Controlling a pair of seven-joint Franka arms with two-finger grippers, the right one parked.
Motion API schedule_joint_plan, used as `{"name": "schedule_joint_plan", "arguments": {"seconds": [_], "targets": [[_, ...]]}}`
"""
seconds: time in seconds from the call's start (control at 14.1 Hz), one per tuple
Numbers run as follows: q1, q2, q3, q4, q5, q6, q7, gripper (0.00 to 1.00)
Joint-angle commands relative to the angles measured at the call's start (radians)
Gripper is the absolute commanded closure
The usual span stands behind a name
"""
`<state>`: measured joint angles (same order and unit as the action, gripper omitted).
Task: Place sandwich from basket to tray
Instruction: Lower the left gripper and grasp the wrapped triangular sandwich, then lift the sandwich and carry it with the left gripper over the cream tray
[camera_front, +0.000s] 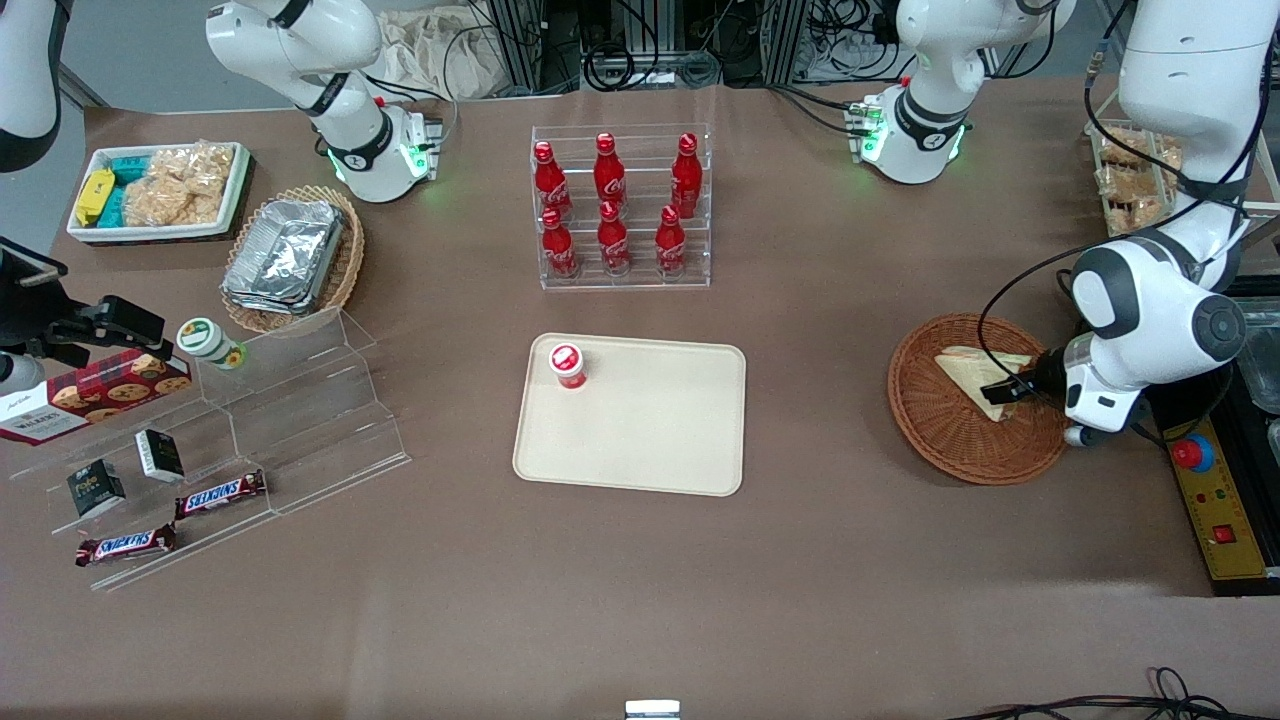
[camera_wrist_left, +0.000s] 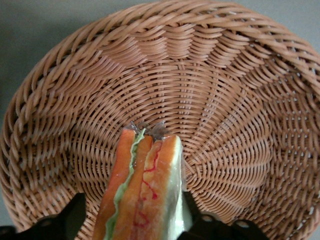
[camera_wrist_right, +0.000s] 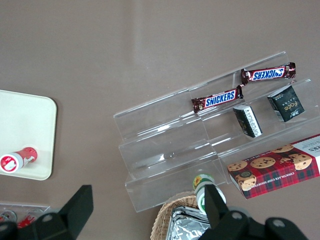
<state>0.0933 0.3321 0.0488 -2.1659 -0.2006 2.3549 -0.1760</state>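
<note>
A brown table is seen from the front. At the working arm's end of it, a round reddish-brown wicker basket (camera_front: 975, 400) is placed, and the sandwich (camera_front: 975, 375) lies inside it, a pale triangular wedge resting against the woven floor. The left arm's gripper (camera_front: 1010, 388) is lowered into the basket and is closed around the sandwich at the wedge's edge nearest the arm.

In the left wrist view, the sandwich (camera_wrist_left: 145, 187) is seen end-on between the two dark fingers (camera_wrist_left: 75, 212), one on each side of it (layers of orange, green and red-streaked filling can be made out between the bread). The basket (camera_wrist_left: 210, 85) weave fills the rest of that view. Whether the sandwich is lifted clear of the weave cannot be told.

Near the middle of the table, well apart from the basket, a flat cream-beige tray (camera_front: 640, 430) is set. A small red-capped bottle (camera_front: 568, 365) stands on the tray at the corner farthest from the front camera and nearest the parked arm's end. Farther from the camera than the tray, a clear rack of red soda bottles (camera_front: 620, 205) is placed. Toward the parked arm's end, a clear stepped display (camera_front: 300, 420) holding Snickers bars (camera_front: 220, 493) is seen.
</note>
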Motion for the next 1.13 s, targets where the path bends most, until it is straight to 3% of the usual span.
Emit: {"name": "schedule_joint_plan", "arguments": {"seconds": [0.0,0.14,0.21,0.49,0.71,1.06], "targets": [[-0.013,-0.011,-0.006,0.009,-0.016,0.004,-0.056,0.69],[-0.021,-0.024,-0.006,0.032,-0.013,-0.005,-0.079,0.84],[-0.029,-0.034,-0.007,0.046,-0.013,-0.006,-0.083,0.86],[-0.05,-0.116,-0.007,0.147,0.009,-0.138,-0.074,0.91],[-0.07,-0.182,-0.012,0.291,0.098,-0.349,-0.08,0.94],[-0.142,-0.261,-0.042,0.529,0.162,-0.725,-0.088,0.94]]}}
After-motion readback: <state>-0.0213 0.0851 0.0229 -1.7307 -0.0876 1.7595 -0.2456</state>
